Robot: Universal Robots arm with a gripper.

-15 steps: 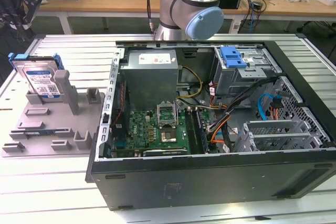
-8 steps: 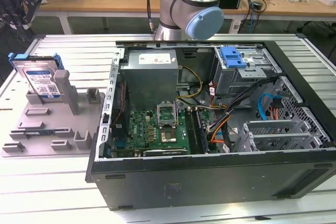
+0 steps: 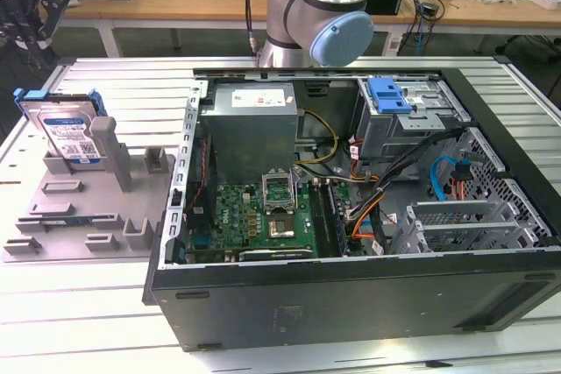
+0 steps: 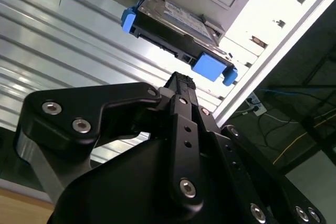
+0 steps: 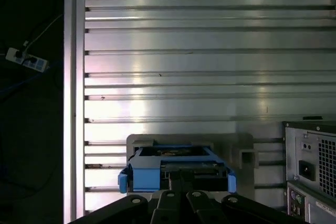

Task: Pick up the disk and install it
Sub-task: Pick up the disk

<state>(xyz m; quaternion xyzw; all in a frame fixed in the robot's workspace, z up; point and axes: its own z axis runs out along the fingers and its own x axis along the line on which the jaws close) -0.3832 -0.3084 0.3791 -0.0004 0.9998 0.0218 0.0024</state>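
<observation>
The disk (image 3: 66, 129), a silver drive with a white-and-blue label in a blue rail bracket, leans in a slot of the grey fixture (image 3: 79, 208) at the exterior view's left. My gripper (image 3: 22, 24) hangs above and behind it, apart from it. In both wrist views the disk (image 4: 176, 19) (image 5: 176, 153) lies just beyond the gripper's (image 4: 181, 80) (image 5: 180, 177) black tips, which are shut with nothing between them.
The open computer case (image 3: 351, 286) fills the exterior view's middle and right, with a motherboard (image 3: 263, 216), cables and a grey drive cage topped by a blue latch (image 3: 390, 94). Its rear corner (image 5: 312, 166) stands beside the fixture. The ribbed metal table (image 5: 184, 66) ends in an edge near the disk.
</observation>
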